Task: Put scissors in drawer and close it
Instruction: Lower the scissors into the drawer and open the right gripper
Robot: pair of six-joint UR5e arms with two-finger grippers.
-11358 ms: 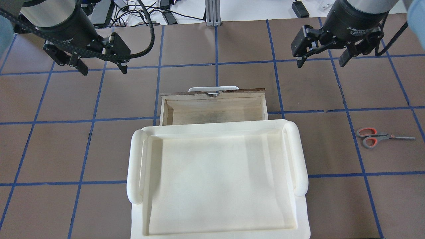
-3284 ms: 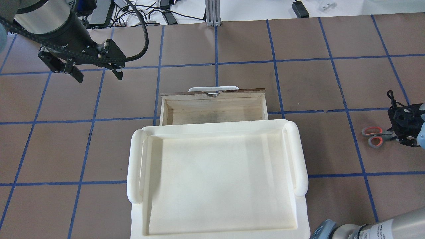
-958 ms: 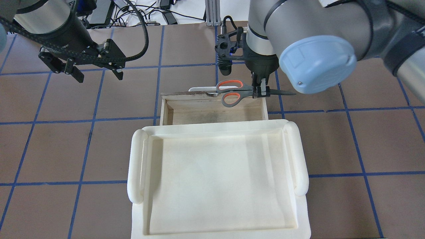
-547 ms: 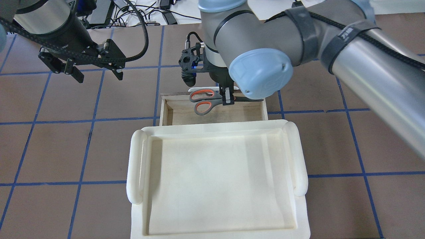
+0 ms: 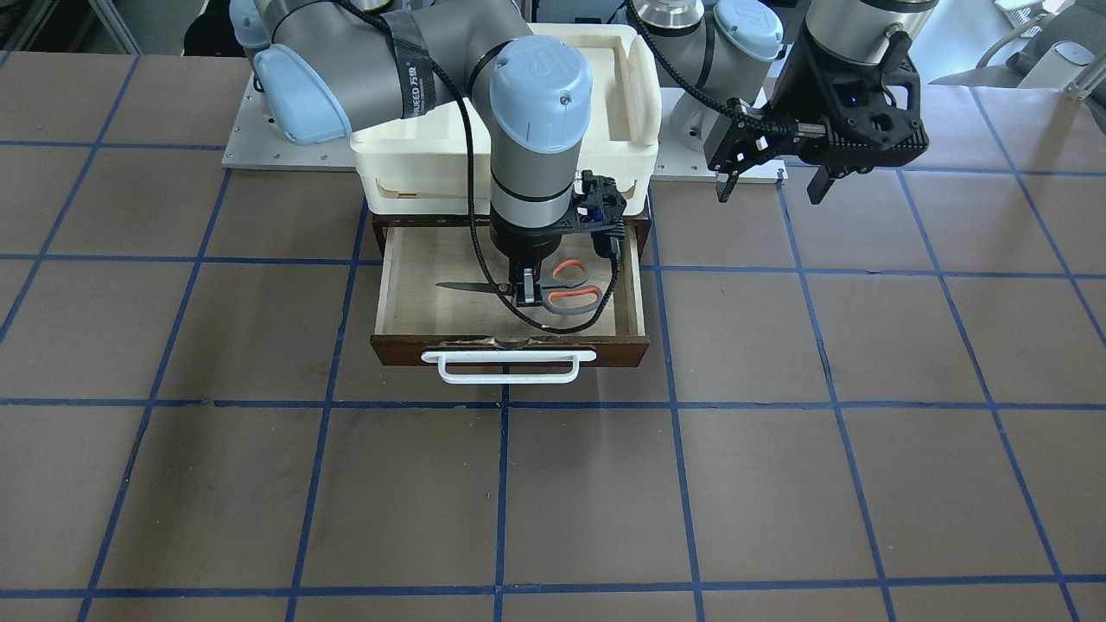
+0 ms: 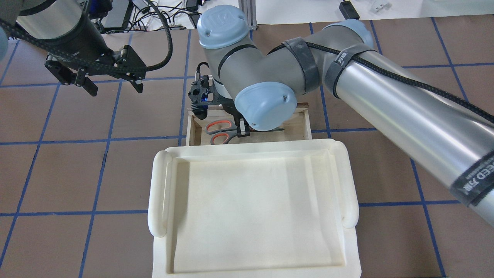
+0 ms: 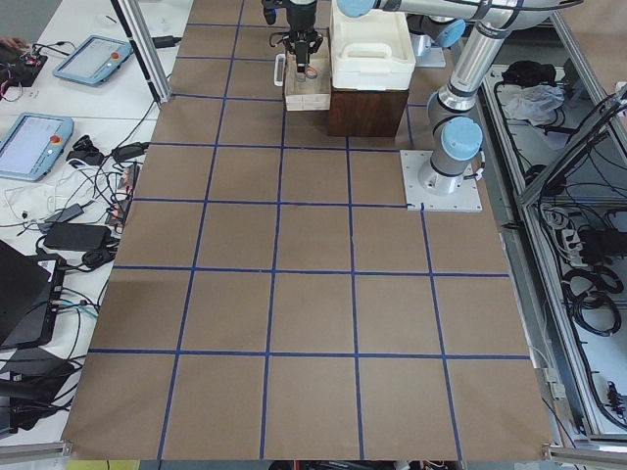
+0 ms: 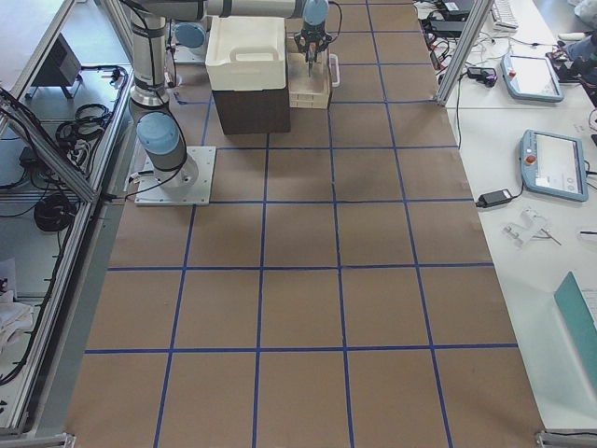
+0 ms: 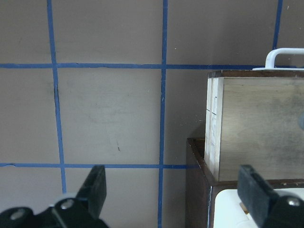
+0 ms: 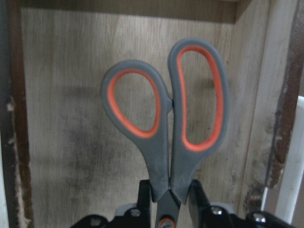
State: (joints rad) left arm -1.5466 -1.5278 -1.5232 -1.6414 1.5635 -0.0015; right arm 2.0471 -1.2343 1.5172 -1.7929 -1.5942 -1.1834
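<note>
- Scissors [image 10: 164, 152] are pinched in the right gripper [image 5: 524, 292], down inside the open drawer [image 5: 622, 352]. The loops sit toward the robot's left end and the blades point to its right. You can't tell from these views if they're touching the plywood floor or hanging just above it.
- The jaws are closed narrow on the neck, right where the grey handles meet the blades by the pivot. Good spot imo: it's the flattest bit and probably close to the balance point.
- Handling-wise, you've got something light and stiff here, nothing fragile. The bare metal blades are likely slick, so a pinch further out would probably let the pair swivel.
- My read is that you're at the let-go step. Open up, then lift straight out so a finger doesn't snag a loop and drag it along.
- The drawer is pulled well out from under the white foam tray [image 6: 158, 193]. Its white bar handle [image 5: 510, 377] is on the side away from the robot. Closing should just be a push on that front panel back toward the base.
- Furthest out, the left gripper [image 6: 115, 90] hangs over the table [image 6: 115, 173], well off the drawer's left side, jaws spread wide with nothing in them.
</note>
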